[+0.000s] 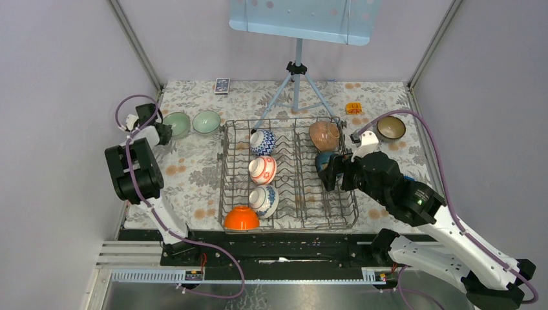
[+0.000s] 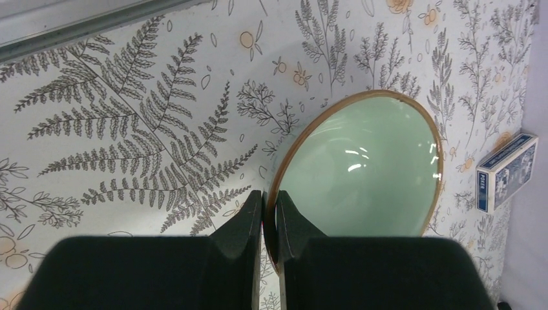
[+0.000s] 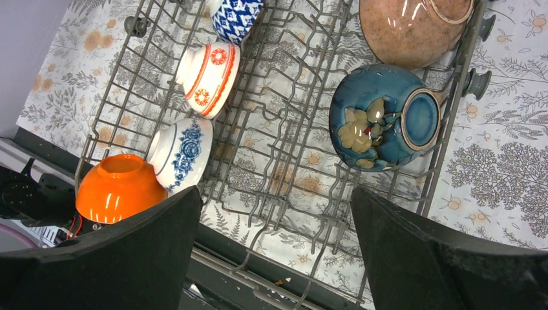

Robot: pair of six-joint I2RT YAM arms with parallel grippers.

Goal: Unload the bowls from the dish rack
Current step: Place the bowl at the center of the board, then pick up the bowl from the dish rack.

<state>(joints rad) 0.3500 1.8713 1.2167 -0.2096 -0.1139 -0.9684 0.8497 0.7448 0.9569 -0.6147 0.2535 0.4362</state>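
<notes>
Dish rack (image 1: 304,224) at mid-table (image 1: 194,174), six bowls standing among its tines: four in the left row, two at the right. Left tool (image 2: 269,206) clamped on the rim of a pale green bowl (image 2: 362,168), left of the rack. Right tool (image 3: 274,206) spread wide apart above the rack, near a blue flowered bowl (image 3: 375,119).
</notes>
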